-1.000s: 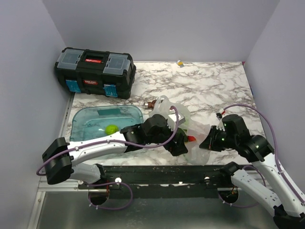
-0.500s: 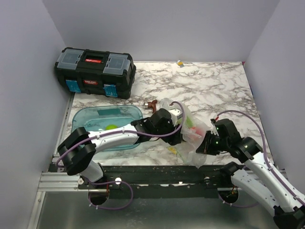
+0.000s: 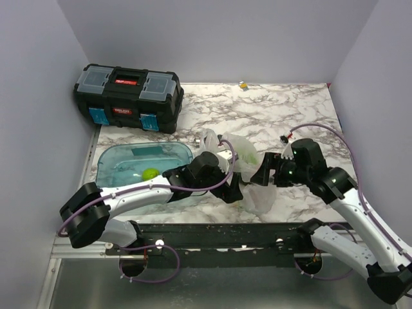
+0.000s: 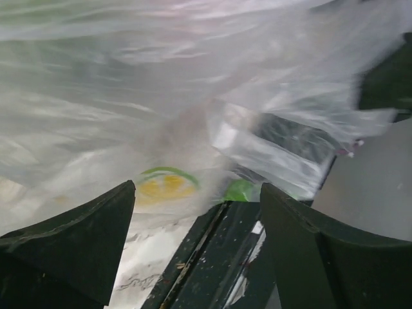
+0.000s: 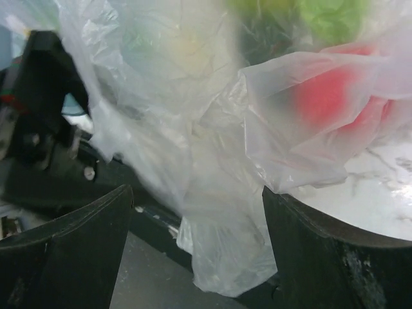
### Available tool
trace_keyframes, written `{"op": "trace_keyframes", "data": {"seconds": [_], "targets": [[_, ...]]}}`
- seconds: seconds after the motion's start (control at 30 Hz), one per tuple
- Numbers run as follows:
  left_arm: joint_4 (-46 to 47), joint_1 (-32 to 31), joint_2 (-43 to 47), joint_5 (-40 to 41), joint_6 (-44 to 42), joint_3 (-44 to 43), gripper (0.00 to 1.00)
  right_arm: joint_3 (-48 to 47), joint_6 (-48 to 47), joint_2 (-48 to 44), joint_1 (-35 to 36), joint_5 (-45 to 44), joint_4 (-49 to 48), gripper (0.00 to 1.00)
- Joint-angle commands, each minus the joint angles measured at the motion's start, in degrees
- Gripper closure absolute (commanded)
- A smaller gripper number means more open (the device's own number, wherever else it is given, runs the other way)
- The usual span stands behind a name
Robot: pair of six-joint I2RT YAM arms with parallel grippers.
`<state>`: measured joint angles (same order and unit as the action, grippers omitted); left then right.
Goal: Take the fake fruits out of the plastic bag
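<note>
My left gripper (image 4: pixel 197 187) and right gripper (image 5: pixel 197 190) hold jaws apart against the plastic bag (image 3: pixel 250 161); 1 red fruit (image 5: pixel 322 93) shows inside.

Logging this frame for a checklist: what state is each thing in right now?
Plastic bag: crumpled, fruit inside.
Red fruit: inside the bag.
Toolbox: shut.
Blue tray: open-topped, holding a green ball.
Left pincer: open, facing the bag.
Right pincer: open, facing the bag.

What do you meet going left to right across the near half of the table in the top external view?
Blue tray → plastic bag → right arm.
</note>
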<state>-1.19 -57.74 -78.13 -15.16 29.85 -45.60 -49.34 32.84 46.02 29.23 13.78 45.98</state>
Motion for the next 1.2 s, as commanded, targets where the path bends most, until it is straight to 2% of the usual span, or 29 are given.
{"op": "trace_keyframes", "data": {"seconds": [0.0,0.17,0.4,0.53,0.7,0.87,1.0,1.17], "targets": [[3.38,-1.2,4.26,-2.03,2.98,-0.33,0.2,-5.19,-5.4,4.32,0.34,-7.26,-0.98,0.15],[1.28,-1.91,8.65,-1.12,3.0,-1.59,0.19,-12.24,-9.2,6.41,1.49,-15.16,3.19,0.15],[-0.61,-1.94,13.64,-0.94,4.17,-3.43,0.19,-16.86,-14.86,7.54,1.88,-14.13,6.96,0.11],[-1.03,-2.03,12.2,-2.09,3.74,-5.16,0.16,-16.43,-18.48,7.18,1.88,-9.57,5.9,0.07],[-0.33,-2.6,5.91,-4.19,4.61,-6.37,0.16,-13.99,-22.41,9.58,2.64,-2.64,1.98,0.06],[0.89,-4.27,5.95,-2.66,6.05,-5.23,0.19,-13.0,-20.3,9.79,4.98,-4.28,-0.04,0.06],[4.66,-4.93,8.46,-1.83,8.39,-1.76,0.15,-12.32,-19.66,11.11,7.21,-1.97,-1.53,0.06],[6.37,-5.26,8.78,0.67,12.06,1.13,0.14,-10.53,-18.8,12.69,11.51,-7.13,-3.69,0.06]]}}
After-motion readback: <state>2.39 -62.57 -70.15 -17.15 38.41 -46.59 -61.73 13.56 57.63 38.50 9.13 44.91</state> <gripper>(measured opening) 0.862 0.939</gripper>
